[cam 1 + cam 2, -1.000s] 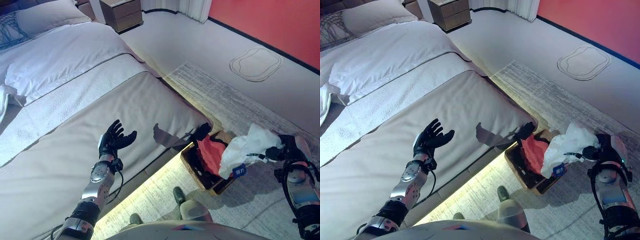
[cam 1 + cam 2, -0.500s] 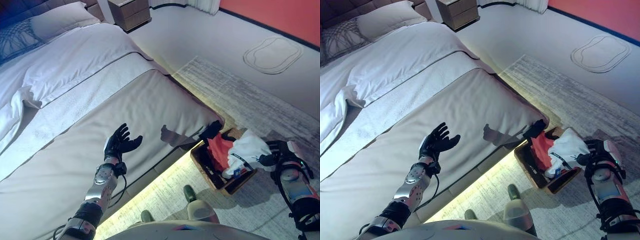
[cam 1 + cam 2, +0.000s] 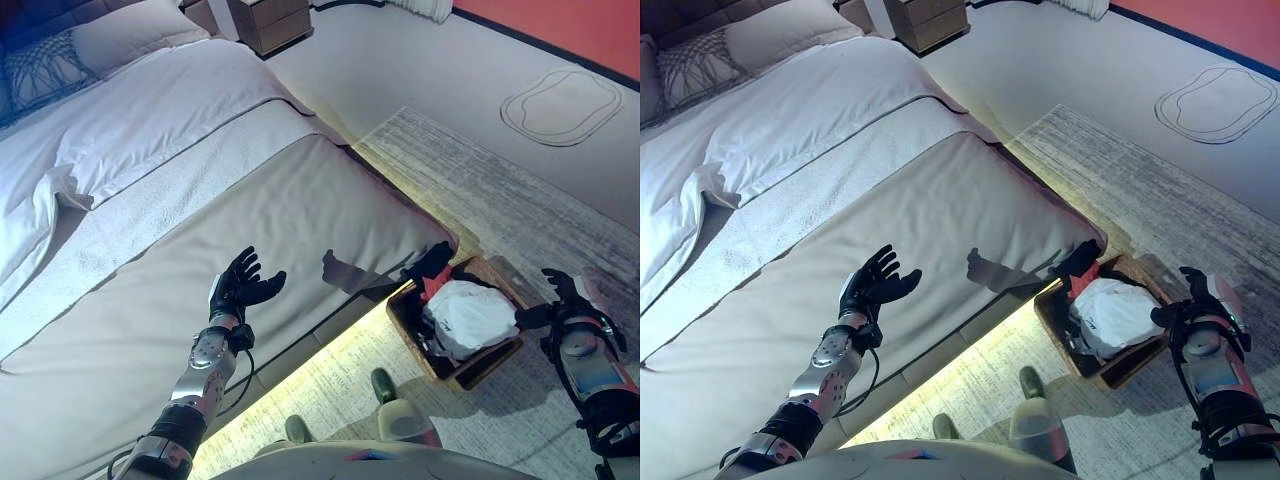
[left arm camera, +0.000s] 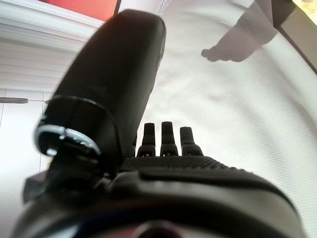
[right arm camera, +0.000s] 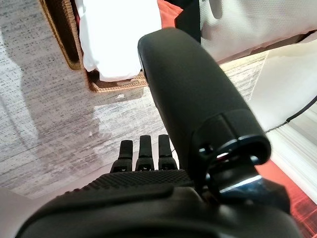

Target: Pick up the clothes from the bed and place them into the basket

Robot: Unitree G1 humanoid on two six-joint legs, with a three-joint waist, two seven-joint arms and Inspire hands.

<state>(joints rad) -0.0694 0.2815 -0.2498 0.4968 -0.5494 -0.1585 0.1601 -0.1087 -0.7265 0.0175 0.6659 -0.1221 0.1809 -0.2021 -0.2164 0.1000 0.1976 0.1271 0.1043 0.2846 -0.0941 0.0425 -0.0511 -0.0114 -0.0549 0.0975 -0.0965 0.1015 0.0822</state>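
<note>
Clothes (image 3: 468, 315), a white garment over red and dark ones, lie heaped in the basket (image 3: 498, 362) on the rug at the bed's (image 3: 300, 210) foot; the right hand (image 3: 562, 296), fingers spread and empty, hovers just beside it, the nearer one. Left hand (image 3: 240, 285) is open, palm inward, above bare bedding, well apart. No writing legible

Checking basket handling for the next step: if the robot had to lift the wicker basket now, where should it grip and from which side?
Probably the basket's bare outer rim on the rug side, approached from the robot's right. That edge lies nearest the open right hand; the bed-side rim sits against the bed, and the white garment mounds over the middle, with red cloth behind it.
</note>
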